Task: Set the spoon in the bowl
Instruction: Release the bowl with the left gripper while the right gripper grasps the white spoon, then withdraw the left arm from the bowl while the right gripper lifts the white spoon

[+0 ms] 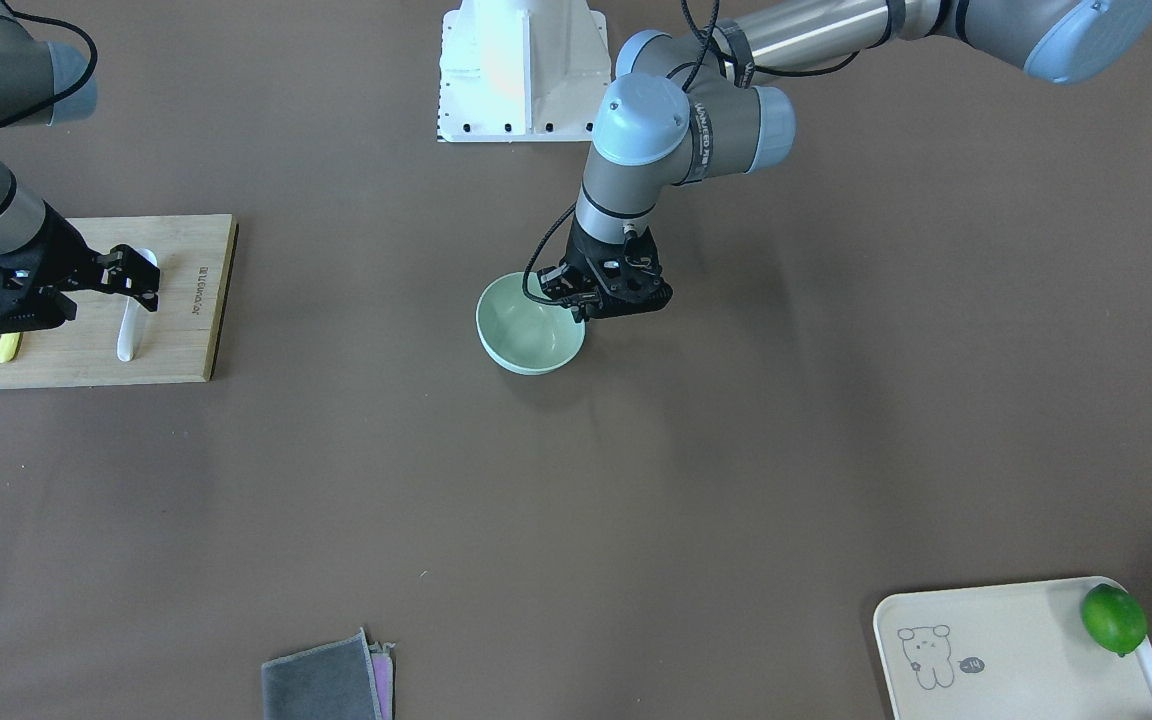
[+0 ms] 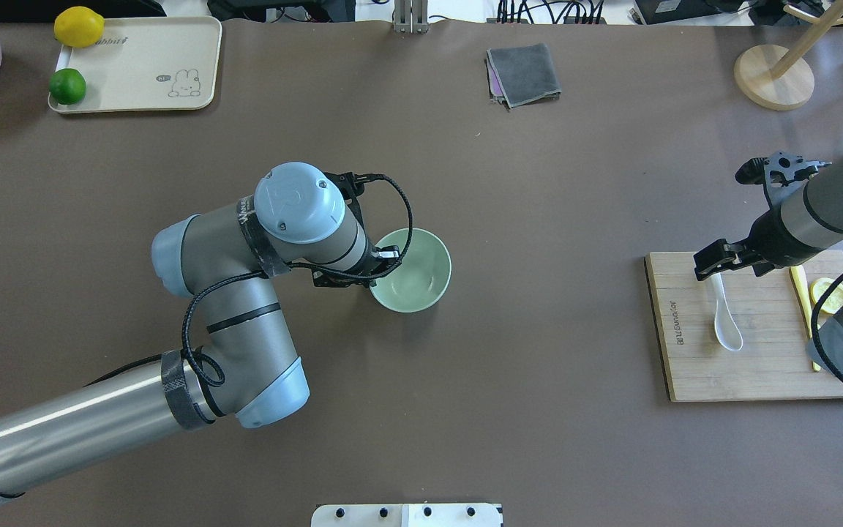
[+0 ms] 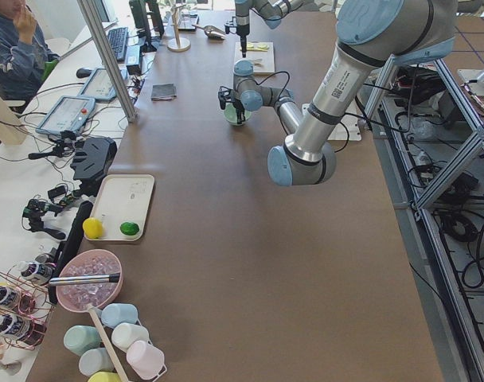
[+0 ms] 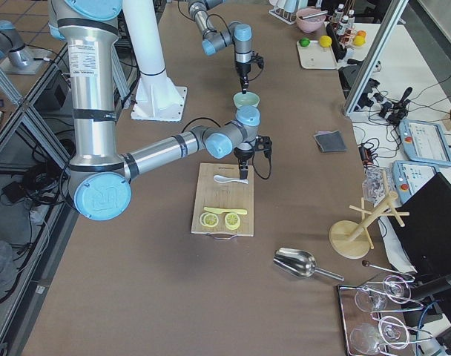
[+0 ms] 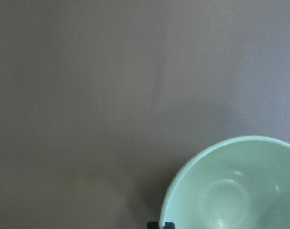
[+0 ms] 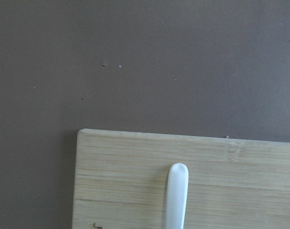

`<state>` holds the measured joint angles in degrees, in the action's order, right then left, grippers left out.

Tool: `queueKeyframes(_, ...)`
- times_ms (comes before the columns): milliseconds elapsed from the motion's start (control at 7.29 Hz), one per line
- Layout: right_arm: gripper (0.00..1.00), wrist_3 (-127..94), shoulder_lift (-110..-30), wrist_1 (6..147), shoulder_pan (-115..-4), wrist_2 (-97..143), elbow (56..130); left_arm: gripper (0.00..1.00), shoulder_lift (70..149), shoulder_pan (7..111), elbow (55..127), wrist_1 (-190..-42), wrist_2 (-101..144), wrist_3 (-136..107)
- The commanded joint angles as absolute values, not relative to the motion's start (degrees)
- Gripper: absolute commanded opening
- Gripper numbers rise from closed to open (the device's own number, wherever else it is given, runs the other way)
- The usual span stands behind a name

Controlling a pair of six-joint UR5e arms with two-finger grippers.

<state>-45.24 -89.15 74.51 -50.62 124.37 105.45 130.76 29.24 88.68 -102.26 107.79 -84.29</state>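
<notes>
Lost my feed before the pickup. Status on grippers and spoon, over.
Left gripper: jaws look shut on bowl rim. Right gripper: open, above spoon. Spoon flat on cutting board, ungrasped. In the way: left arm beside bowl.

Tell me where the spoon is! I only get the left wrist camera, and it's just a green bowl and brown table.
Observer: The spoon lies on a wooden board, far over on the robot's right side.
Operator: Is a hand grabbing it?
Observer: Not yet. The right hand is open right at the spoon's handle end.
Operator: What else is on that board?
Observer: Lemon slices and a yellow knife, beside the spoon.
</notes>
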Motion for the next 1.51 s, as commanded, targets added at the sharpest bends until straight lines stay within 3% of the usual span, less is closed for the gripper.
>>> queueKeyframes(0,1.00,-46.58,-90.08,73.74,-50.19,124.45,105.21,0.00,131.04,29.18,88.51,-102.30,107.75,-84.29)
queueKeyframes(274,1.00,-46.58,-90.17,73.56,-50.01,124.28,105.12,0.00,131.74,29.18,88.68,-102.57,107.84,-84.29)
queueKeyframes(411,1.00,-46.67,-90.09,73.48,-49.92,124.36,104.25,0.97,131.49,29.27,88.77,-102.74,107.84,-84.11)
queueKeyframes(685,1.00,-49.90,-89.91,70.60,-49.92,124.54,102.75,0.98,131.31,30.83,93.30,-102.57,107.93,-83.94)
queueKeyframes(1097,0.83,-52.21,-90.18,69.26,-47.82,124.37,102.04,0.98,128.26,35.83,101.39,-101.26,112.39,-83.85)
queueKeyframes(1371,0.78,-52.11,-91.14,68.39,-47.46,124.19,101.86,0.98,126.21,38.57,104.59,-100.90,116.09,-83.85)
